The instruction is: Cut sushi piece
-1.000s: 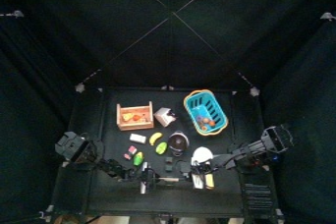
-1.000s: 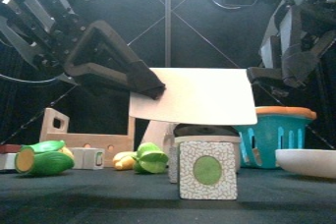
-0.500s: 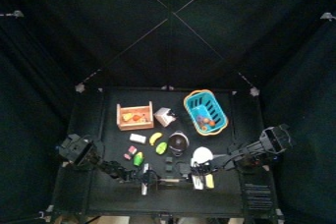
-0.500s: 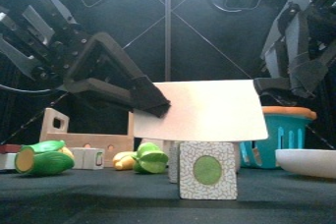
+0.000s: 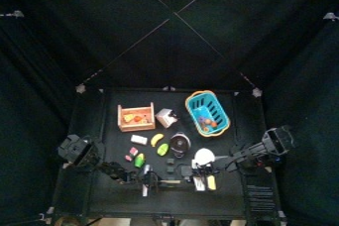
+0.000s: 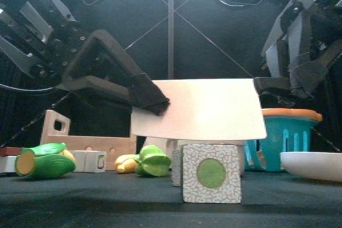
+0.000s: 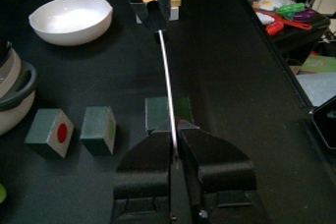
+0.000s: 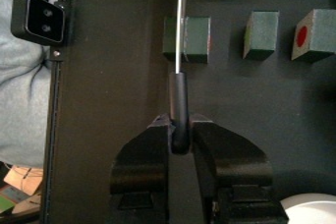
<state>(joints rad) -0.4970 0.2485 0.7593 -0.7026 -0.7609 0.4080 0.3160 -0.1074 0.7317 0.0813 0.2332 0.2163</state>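
The left gripper point(image 7: 175, 154) and right gripper point(image 8: 182, 140) had their fingers clenched on the knife point(image 6: 201, 109), its blade held above the sushi piece point(image 6: 211, 173) at the tabletop point(image 6: 80, 197) front.

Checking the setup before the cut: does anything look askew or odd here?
Nothing stands out. The white knife blade hangs level above the upright sushi piece. The left gripper and right gripper each clamp the knife. The white bowl and blue basket stand upright.
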